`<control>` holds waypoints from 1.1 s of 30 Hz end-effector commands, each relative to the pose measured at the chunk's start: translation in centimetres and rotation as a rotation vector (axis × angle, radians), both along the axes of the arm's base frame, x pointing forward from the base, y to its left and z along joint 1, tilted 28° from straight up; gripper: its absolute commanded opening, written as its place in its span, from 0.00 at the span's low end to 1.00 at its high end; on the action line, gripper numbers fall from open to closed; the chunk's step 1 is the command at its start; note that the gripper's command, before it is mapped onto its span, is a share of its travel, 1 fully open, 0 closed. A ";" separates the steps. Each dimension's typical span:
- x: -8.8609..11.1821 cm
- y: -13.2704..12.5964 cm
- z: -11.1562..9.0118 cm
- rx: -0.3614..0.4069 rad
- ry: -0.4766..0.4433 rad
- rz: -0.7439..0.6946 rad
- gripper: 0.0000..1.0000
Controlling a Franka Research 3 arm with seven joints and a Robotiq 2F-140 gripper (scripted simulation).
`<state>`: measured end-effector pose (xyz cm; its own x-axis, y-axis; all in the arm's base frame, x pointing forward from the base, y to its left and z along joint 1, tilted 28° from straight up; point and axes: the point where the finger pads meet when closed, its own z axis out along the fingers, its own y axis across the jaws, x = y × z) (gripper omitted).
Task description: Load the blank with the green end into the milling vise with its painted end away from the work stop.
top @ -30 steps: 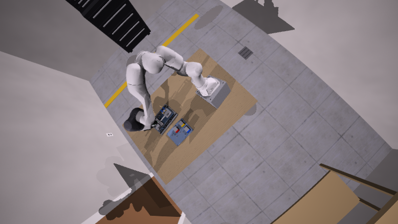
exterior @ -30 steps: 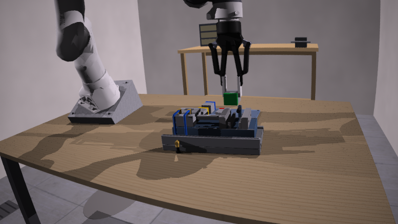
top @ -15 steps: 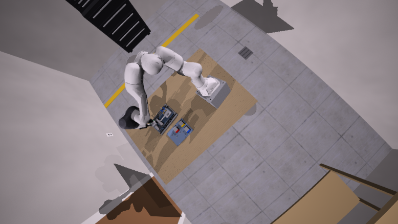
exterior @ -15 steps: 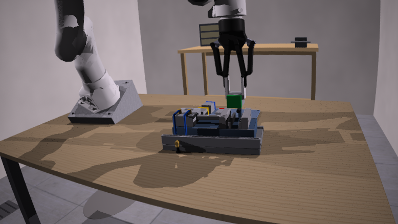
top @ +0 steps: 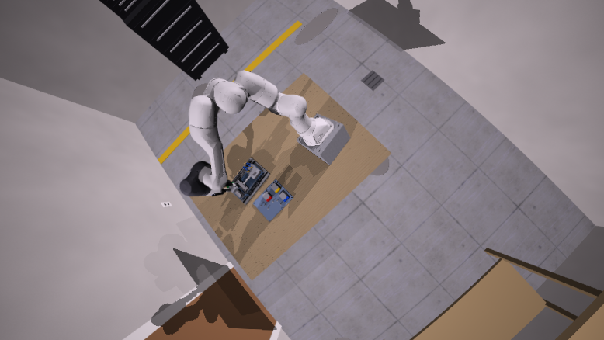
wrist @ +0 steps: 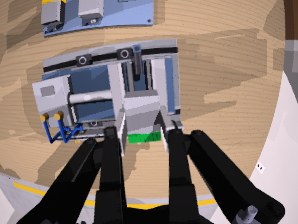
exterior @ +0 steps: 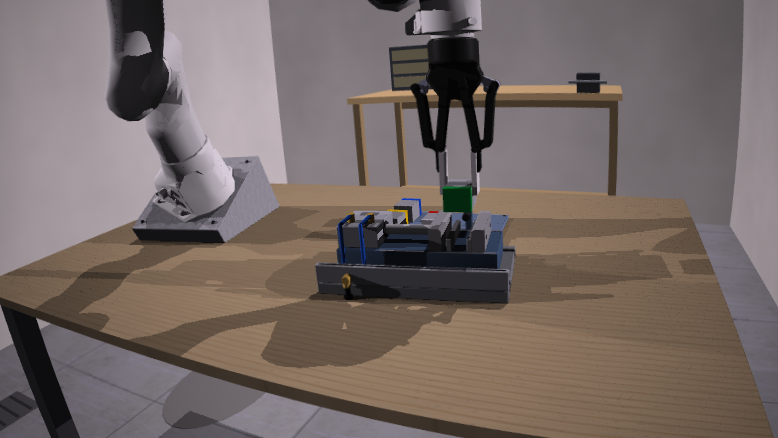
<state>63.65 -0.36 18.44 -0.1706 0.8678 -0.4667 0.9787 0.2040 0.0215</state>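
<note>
Matt wood-grain table [exterior: 571, 326]

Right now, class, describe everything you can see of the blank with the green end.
The blank is a grey block with one end face painted green. In the exterior view that green face points toward the camera; in the wrist view it shows as a green strip nearest the gripper. The gripper is shut on it from above, fingers pressed to its two long sides. It hangs roughly level just above the vise; whether it touches anything else cannot be told.
</note>
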 end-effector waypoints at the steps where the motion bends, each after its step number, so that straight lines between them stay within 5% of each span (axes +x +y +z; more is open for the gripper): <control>1: -0.1 0.6 0.0 0.000 0.007 0.020 0.00; 33: -0.5 1.2 -0.2 0.000 0.007 0.020 0.00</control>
<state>63.15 0.49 18.04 -0.1906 0.8648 -0.4645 0.9753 0.2204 0.0102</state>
